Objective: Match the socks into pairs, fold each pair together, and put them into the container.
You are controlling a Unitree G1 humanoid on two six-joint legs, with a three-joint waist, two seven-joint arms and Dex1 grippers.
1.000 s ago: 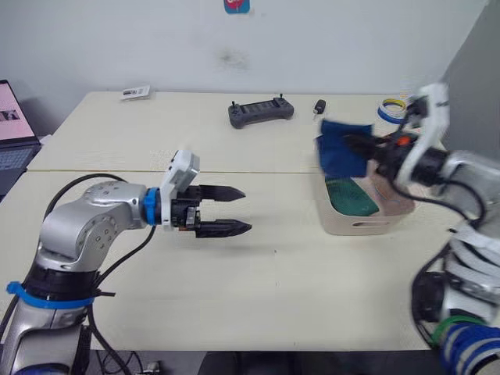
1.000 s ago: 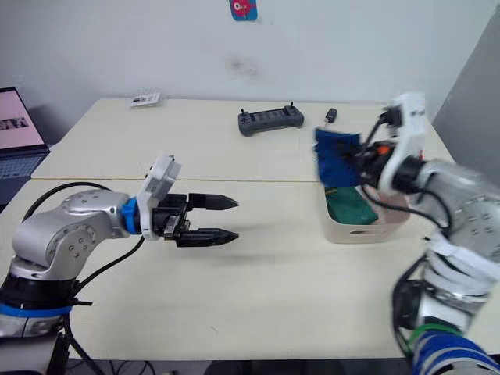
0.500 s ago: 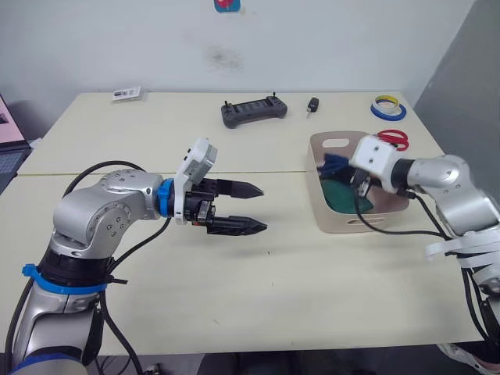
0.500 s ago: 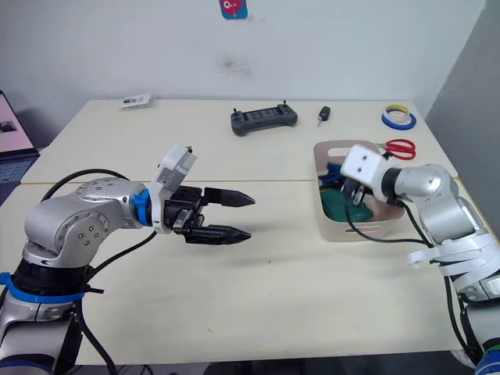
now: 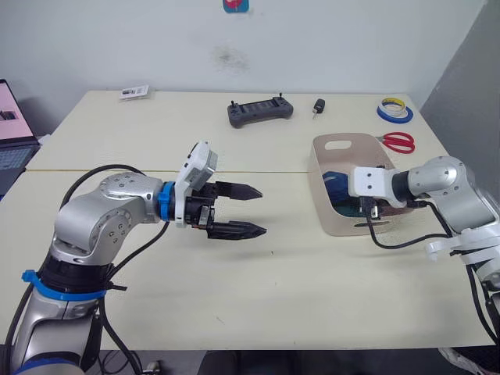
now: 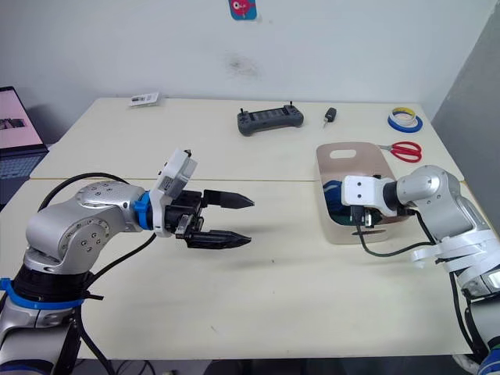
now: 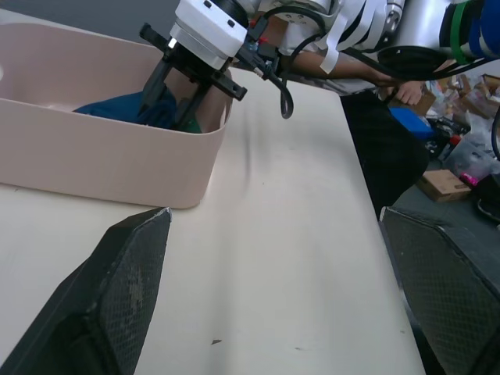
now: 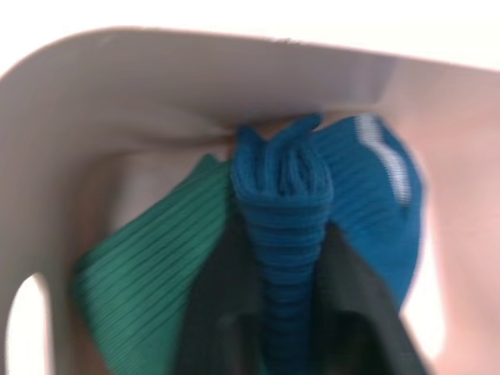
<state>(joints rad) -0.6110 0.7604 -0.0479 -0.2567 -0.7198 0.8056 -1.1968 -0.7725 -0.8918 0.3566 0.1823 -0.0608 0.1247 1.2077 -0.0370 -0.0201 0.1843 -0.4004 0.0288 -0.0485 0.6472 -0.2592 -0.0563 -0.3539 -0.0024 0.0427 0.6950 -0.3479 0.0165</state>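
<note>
Blue socks going in the tub

Our right gripper (image 7: 176,94) is down inside the pale beige-pink plastic tub (image 5: 334,221), starting to release the folded royal blue sock pair (image 8: 285,234) beside the green pair (image 8: 148,266). Our left gripper (image 5: 248,211) hovers spread apart, well away from the tub.

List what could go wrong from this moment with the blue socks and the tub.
1. The right gripper is starting to open around the blue socks inside the container; if it lifts before opening fully, the fabric may snag and come back out.
2. The blue bundle sits against the green socks; withdrawing may drag those too.
3. The gripper reaches over the tub's wall, so a sideways pull might shift or tip the tub.
</note>
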